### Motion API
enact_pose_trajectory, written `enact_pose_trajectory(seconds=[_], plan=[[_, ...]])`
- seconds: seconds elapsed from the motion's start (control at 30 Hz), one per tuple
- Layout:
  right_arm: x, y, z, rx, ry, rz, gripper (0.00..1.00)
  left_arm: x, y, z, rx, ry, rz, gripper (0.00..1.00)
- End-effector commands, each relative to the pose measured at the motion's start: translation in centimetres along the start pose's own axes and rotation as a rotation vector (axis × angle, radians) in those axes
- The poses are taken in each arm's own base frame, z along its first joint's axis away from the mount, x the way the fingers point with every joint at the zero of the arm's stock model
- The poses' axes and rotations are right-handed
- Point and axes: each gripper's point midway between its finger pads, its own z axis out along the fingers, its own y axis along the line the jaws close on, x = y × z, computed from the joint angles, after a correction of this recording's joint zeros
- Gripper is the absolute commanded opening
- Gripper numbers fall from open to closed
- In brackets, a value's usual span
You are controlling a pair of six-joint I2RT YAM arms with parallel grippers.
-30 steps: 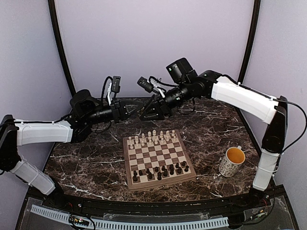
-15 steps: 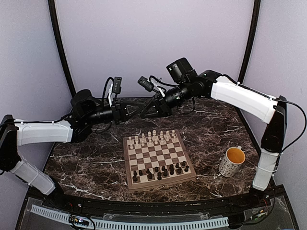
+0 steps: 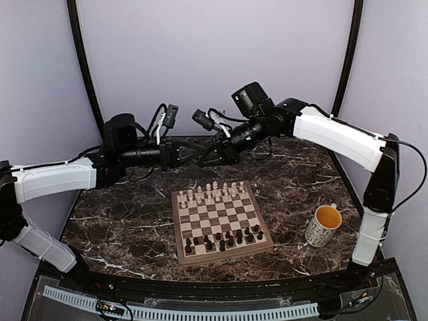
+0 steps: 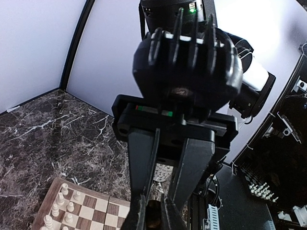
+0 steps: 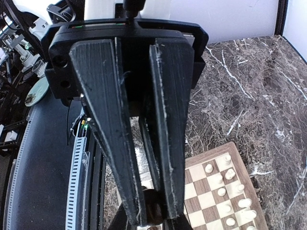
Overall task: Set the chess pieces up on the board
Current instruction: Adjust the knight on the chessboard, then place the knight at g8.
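Dark piece [image 5: 151, 210]: a small brown figurine, held in mid-air beyond the board's 11 o'clock corner. I could not make out its kind.
Left pincer [image 3: 193, 153]: its fingertips were closed on the dark piece from either side.
Right pincer [image 3: 199, 159]: nose to nose with the left one, with its fingers drawn narrow about the same piece. I could not tell whether it gripped or merely flanked it.
Handling: I judged the piece light, rigid and smooth-turned, so likely to twist or pop out of flat pads. The waist looked the safest hold, keeping it upright.
Board [image 3: 176, 224]: it lay flat on the worktop [image 3: 120, 221], well below the held piece.
Cream pieces [image 3: 212, 194]: ranked along the board's 12 o'clock side.
Dark pieces [image 3: 224, 239]: along its 6 o'clock side. They stood close together, so I thought a careless set-down might topple some.
Mug [image 3: 324, 225]: at the board's 3 o'clock, standing apart from it.
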Motion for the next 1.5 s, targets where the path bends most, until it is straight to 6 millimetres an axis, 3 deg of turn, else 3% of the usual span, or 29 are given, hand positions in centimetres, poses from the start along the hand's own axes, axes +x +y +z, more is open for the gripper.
enact_pose_trajectory(seconds=[0.0, 0.2, 0.4, 0.5, 0.6, 0.73, 0.97, 1.27, 1.47], plan=[[0.3, -0.7, 0.2, 0.036, 0.012, -0.05, 0.04, 0.9, -0.5, -0.3, -0.014, 0.094, -0.022, 0.15], [0.6, -0.8, 0.4, 0.037, 0.023, -0.051, 0.05, 1.4, -0.7, -0.4, -0.009, 0.13, -0.028, 0.15], [0.9, -0.9, 0.7, 0.041, 0.038, -0.054, 0.08, 1.7, -1.3, -0.3, 0.025, 0.17, -0.031, 0.0], [1.1, -0.7, 0.5, 0.04, 0.043, -0.061, 0.26, 1.6, -1.2, -0.6, 0.006, 0.172, -0.004, 0.0], [1.1, 1.0, -0.6, 0.001, 0.055, -0.114, 0.46, 1.7, -1.2, -1.3, -0.023, 0.146, 0.029, 0.0], [3.2, 2.3, -2.7, 0.006, 0.122, -0.187, 0.54, 2.5, -1.8, -2.6, -0.037, 0.119, 0.105, 0.0], [5.8, 0.4, -6.2, 0.172, 0.128, -0.195, 0.59, 7.8, -2.4, -4.9, -0.062, 0.131, 0.226, 0.0], [6.8, -2.0, -7.3, 0.268, 0.154, -0.177, 0.59, 15.5, -4.6, -2.8, -0.043, 0.274, 0.281, 0.01], [6.7, -2.1, -6.8, 0.248, 0.152, -0.166, 0.59, 18.4, -4.8, -2.0, -0.062, 0.297, 0.272, 0.0]])
